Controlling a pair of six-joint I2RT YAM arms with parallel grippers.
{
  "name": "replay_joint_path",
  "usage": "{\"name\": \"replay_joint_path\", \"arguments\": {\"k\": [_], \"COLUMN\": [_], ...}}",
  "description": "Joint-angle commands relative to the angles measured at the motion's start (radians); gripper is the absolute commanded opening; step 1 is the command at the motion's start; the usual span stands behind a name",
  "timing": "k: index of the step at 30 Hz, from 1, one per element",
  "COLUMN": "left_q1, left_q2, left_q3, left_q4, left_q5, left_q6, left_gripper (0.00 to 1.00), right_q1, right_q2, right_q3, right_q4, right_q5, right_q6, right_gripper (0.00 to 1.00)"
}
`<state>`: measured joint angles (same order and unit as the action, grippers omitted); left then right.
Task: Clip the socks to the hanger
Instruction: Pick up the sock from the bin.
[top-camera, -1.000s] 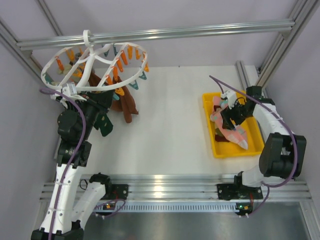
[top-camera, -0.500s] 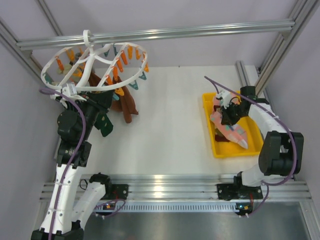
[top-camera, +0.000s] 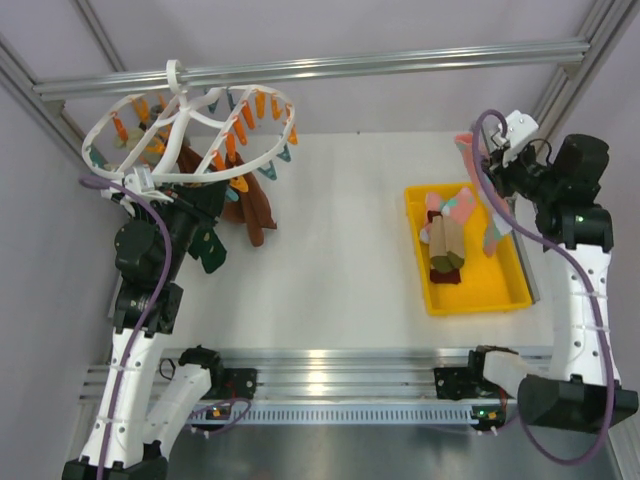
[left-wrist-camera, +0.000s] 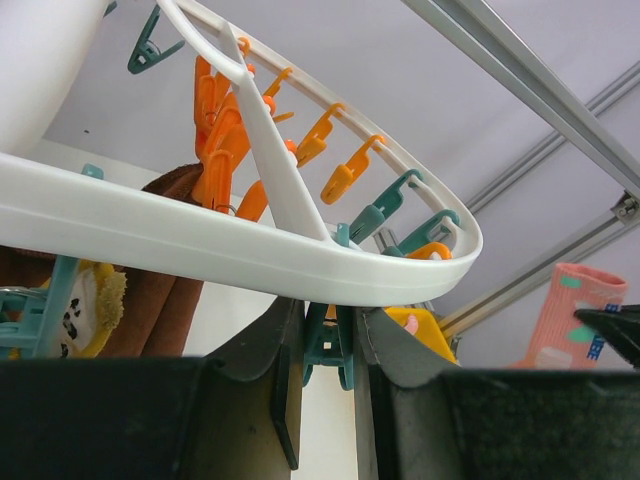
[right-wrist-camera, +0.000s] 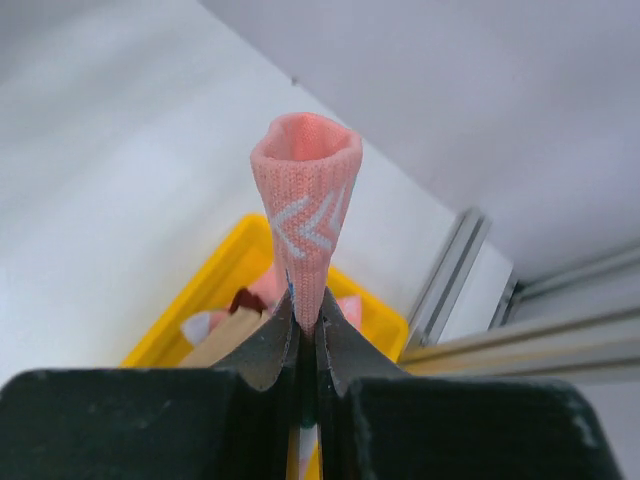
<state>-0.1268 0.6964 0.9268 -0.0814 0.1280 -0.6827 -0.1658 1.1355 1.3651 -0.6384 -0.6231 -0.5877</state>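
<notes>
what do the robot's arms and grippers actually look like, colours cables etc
The left arm and right arm both have white link shells joined by bulky black joint housings, with a purple cable looping along each. The left gripper and right gripper have dark, matte, wedge-shaped fingers tapering to narrow tips.

- Bright, even, diffuse light; shadows around the tray (top-camera: 418, 245) are faint.
- Sheen on the metal rail (top-camera: 350, 365) nearer than the tray.
- Wrist views: fingers (right-wrist-camera: 150, 420) dark and fairly sharp; tray behind them soft.
</notes>
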Motion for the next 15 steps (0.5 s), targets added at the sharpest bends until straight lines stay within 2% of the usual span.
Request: {"name": "replay_joint_path", "arguments": {"k": [1,5,6,7,8,11,15], "left_q1": [0.012,0.012,0.012,0.012,0.012,0.012,0.010], "left_q2": [0.011,0.017,0.020,0.022,0.022,0.026,0.028], "left_q3": [0.007,0.017,0.018,0.018,0.020,0.023,0.024], "left_q4": [0.000,0.009,0.012,0.014,0.015,0.022,0.023], "left_q5": [-0.031,-0.025,-0.019,-0.018,-0.016,-0.008,0.005], "left_q6": [-0.020,-0.024,-0.028,-0.028,-0.032,-0.041,-0.058], "left_gripper": [0.00,0.00,0.00,0.00,0.00,0.00,0.00], "right_q1": [0.096,0.328,0.433,0.487,0.574,0.728,0.878], "right_q2": [-0.063,-0.131,-0.153,-0.163,-0.166,-0.151,-0.108], "right_q3": [-0.012,-0.110,-0.182,-0.217,-0.278,-0.346,-0.415], "right_q4": [0.244,0.419,0.512,0.564,0.607,0.742,0.896], "right_q5": [0.011,0.199,0.317,0.371,0.416,0.569,0.661], "right_q6": [0.078,-0.059,-0.104,-0.213,-0.257,-0.378,-0.415], "right_gripper": [0.00,0.00,0.00,0.00,0.00,0.00,0.00]}}
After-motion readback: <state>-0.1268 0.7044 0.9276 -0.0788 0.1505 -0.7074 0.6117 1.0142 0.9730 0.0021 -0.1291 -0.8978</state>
